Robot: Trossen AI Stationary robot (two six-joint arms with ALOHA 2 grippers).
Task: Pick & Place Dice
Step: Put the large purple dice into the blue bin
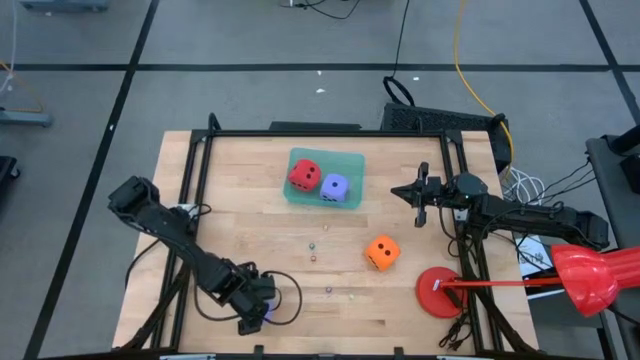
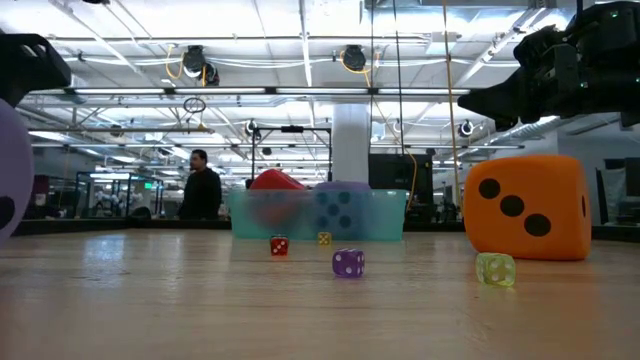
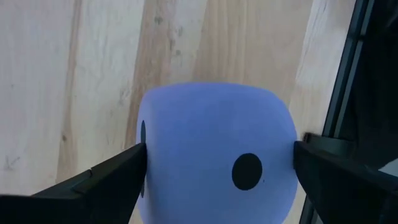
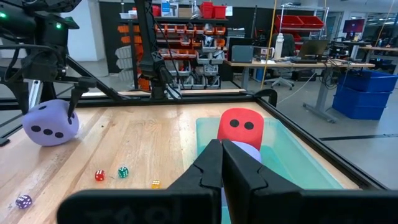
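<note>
A purple-blue die (image 3: 211, 124) is between the fingers of my left gripper (image 3: 217, 163), close to the table's near edge (image 1: 258, 308); the right wrist view shows it far off (image 4: 50, 124). A teal tray (image 1: 350, 163) holds the red die (image 1: 303, 175) and the second purple-blue die (image 1: 335, 187). The orange die (image 1: 382, 252) rests on the wood right of centre, large in the low view (image 2: 525, 208). My right gripper (image 1: 413, 192) hangs shut just right of the tray, above the table (image 4: 222, 163). My left gripper pinches the purple-blue die between its two fingers, one on the side face with a pip (image 3: 144, 149) and one on the opposite side face (image 3: 291, 149). The fingers (image 3: 106, 186) slant down from above. In the right wrist view the die is held up off the table.
Several tiny dice lie scattered mid-table (image 1: 312, 243) (image 2: 348, 262) (image 2: 495, 268). A red round disc (image 1: 438, 293) sits near the right near corner with a red tool (image 1: 585, 275) reaching onto it. A black frame rail (image 1: 300, 133) borders the table. A person (image 2: 203, 188) stands far behind.
</note>
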